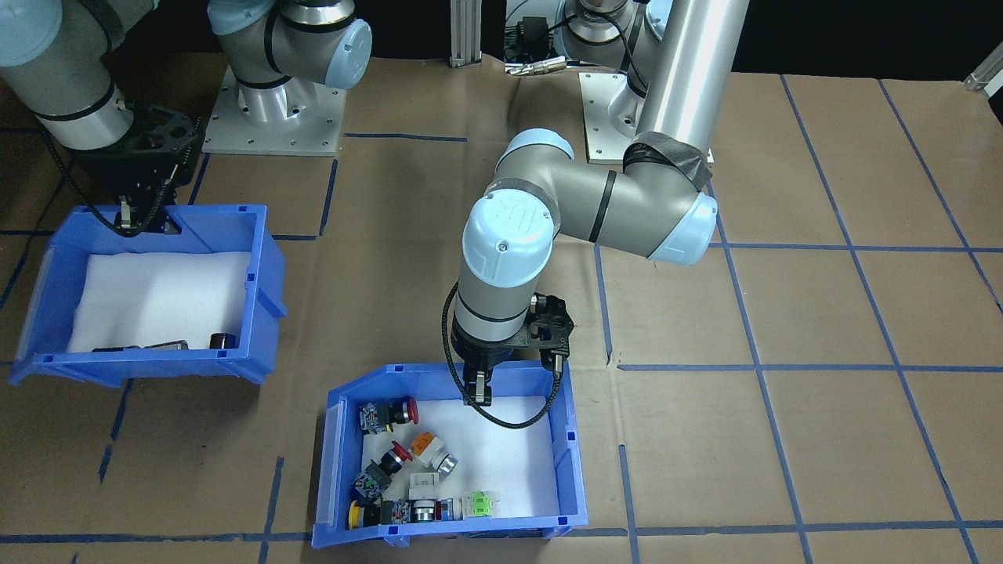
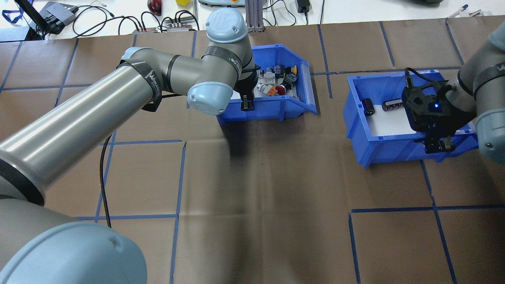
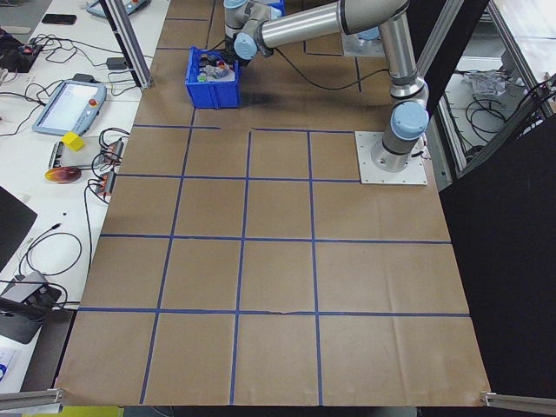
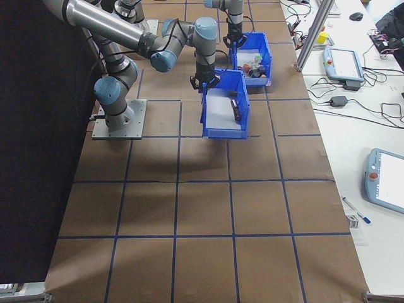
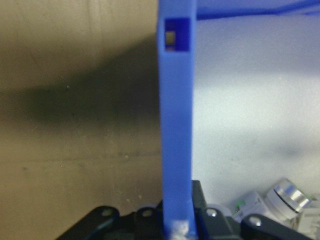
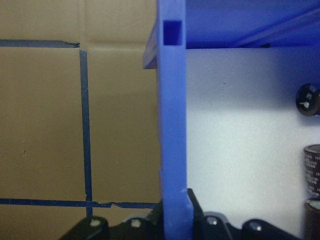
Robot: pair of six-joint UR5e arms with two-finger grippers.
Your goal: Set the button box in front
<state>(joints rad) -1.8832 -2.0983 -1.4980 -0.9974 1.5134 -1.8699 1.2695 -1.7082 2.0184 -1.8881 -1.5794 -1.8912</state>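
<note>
- Left gripper: clamped on the near wall of the button box; the box extends beyond the fingers, switches inside on white foam.
- Right gripper: clamped on the near wall of the second bin, black cylinders inside ahead of it.

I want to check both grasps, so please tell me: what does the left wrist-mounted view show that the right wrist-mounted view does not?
Only the left wrist-mounted view shows the wall of the button box and, inside on white foam, a silver-capped push-button switch. Outside lies plain brown paper in shadow.

Only the right wrist-mounted view shows the wall of the other blue bin, with black cylinders on its foam, and blue tape lines on the paper outside.

Both show a blue bin wall running up the middle of the picture, between the gripper's fingers at the bottom edge.
</note>
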